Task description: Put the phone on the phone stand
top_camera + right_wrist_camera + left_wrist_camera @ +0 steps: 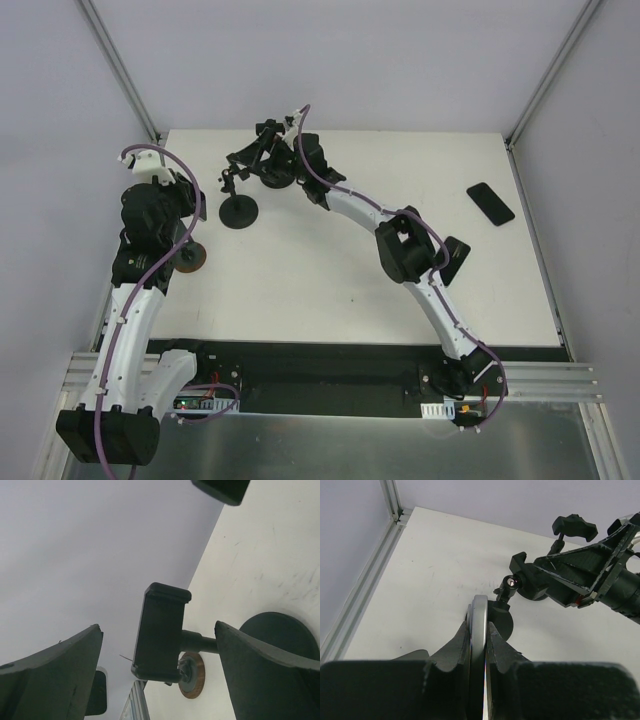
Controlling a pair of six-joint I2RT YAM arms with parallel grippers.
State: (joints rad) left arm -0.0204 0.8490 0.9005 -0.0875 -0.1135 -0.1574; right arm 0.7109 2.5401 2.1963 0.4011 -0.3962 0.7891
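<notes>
The phone [490,203] is held up over the left side of the table [330,290], not yet on the phone stand [240,210]. The right gripper [157,627] is spread wide around the stand's clamp [159,647] (fingers clear of it), while the left gripper [479,632] pinches the phone on edge.

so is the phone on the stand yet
No, the phone is still held in the left gripper, above the table.
</notes>
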